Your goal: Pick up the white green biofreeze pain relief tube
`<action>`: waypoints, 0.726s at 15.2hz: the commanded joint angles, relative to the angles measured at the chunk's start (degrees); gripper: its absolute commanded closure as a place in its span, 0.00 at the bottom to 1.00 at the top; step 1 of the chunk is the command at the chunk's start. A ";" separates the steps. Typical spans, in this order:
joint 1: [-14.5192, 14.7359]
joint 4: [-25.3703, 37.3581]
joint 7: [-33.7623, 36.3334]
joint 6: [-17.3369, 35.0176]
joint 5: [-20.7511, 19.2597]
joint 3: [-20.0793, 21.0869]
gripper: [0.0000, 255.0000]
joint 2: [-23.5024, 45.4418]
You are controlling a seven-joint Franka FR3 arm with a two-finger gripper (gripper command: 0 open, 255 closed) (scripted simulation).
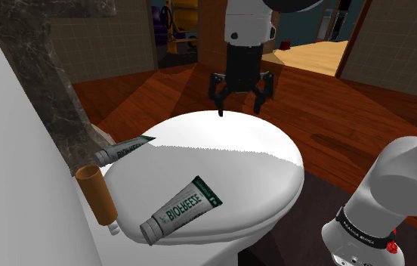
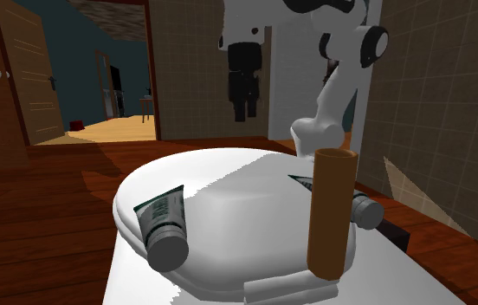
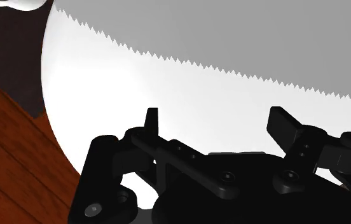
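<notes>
On a white rounded surface a white-green tube is laid flat; the black jaws are held apart above the surface's edge, well apart from it

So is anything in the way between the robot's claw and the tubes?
Nothing visible is. The open gripper hangs above the white lid, and only bare lid lies between it and the tube on the lid or the tube by the wall. The brown cylinder stands aside.
</notes>
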 commanded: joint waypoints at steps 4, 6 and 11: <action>-2.16 8.16 15.83 0.89 0.44 7.34 0.00 10.66; -2.86 12.19 22.31 1.18 -0.52 10.07 0.00 15.79; -2.36 23.79 39.09 1.37 -5.78 15.22 0.00 30.57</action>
